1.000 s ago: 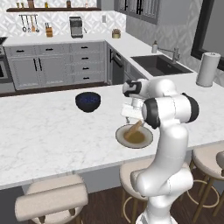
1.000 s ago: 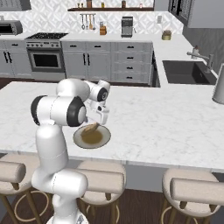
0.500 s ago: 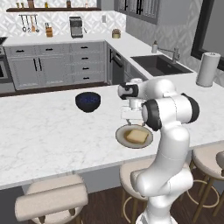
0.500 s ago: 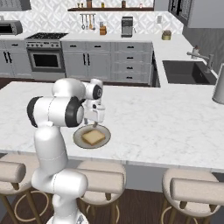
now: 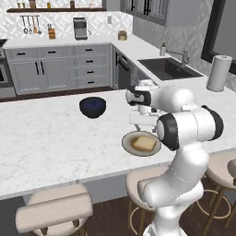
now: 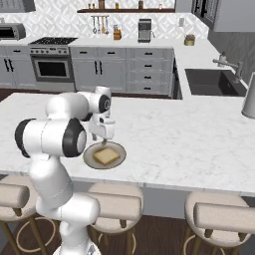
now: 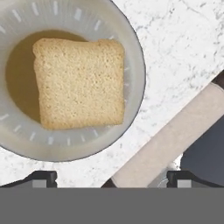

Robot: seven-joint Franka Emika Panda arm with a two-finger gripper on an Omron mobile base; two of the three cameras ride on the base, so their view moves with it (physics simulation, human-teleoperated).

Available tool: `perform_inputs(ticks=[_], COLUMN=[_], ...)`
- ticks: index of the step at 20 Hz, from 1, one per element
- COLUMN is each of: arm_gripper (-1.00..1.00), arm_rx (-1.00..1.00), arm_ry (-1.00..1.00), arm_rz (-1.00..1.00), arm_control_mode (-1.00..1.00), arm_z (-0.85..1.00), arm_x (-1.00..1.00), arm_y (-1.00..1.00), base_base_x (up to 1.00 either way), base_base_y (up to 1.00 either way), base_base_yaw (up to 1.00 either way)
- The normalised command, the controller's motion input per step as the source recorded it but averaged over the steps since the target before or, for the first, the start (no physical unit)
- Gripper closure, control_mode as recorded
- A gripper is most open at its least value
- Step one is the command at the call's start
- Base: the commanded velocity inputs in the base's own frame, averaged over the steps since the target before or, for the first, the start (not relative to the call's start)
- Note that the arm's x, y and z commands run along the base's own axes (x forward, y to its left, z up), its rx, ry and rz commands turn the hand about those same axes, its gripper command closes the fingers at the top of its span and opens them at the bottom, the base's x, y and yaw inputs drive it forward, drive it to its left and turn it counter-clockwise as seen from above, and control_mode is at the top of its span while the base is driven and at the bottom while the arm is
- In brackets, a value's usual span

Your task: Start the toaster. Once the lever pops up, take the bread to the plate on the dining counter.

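Golden bread (image 7: 81, 83) lies flat on the plate (image 5: 127, 142); the gripper (image 6: 103, 141) hangs above, jaws released. Blue bowl (image 5: 92, 106) stands apart on the dining counter (image 5: 50, 138); stools (image 6: 117, 202) below.

You're looking at a kitchen with grey cabinets (image 5: 60, 71) under a white marble worktop (image 6: 124, 42), a patterned tile wall (image 6: 60, 22) behind it and a wooden shelf (image 6: 124, 10) with utensils (image 6: 99, 24) hanging below. To your right a dark sink (image 5: 168, 68) with a faucet (image 5: 182, 56) sits in the side worktop, a paper towel roll (image 5: 218, 73) just beside it, and a stove (image 6: 52, 62) stands at far left. Padded stools (image 6: 219, 216) line the near edge over a dark wood floor (image 6: 159, 239).
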Motion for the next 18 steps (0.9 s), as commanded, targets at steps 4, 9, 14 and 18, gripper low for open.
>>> perform_inputs(ticks=[4, 9, 14, 18], arm_gripper=[-1.00, -1.00, -1.00, -1.00], arm_rx=[0.00, -0.04, -0.06, -0.06], arm_ry=[-0.38, -0.13, -0.11, -0.11], arm_rz=[0.06, 0.05, 0.03, 0.00], arm_control_mode=[-1.00, -1.00, -1.00, -1.00], arm_z=[0.30, 0.89, 0.51, 0.28], arm_x=[-1.00, -0.70, -0.60, -0.85], arm_y=[0.00, 0.20, 0.50, 0.55], base_base_x=[0.00, 0.00, 0.00, 0.00], base_base_y=[0.00, 0.00, 0.00, 0.00], base_base_yaw=[0.00, 0.00, 0.00, 0.00])
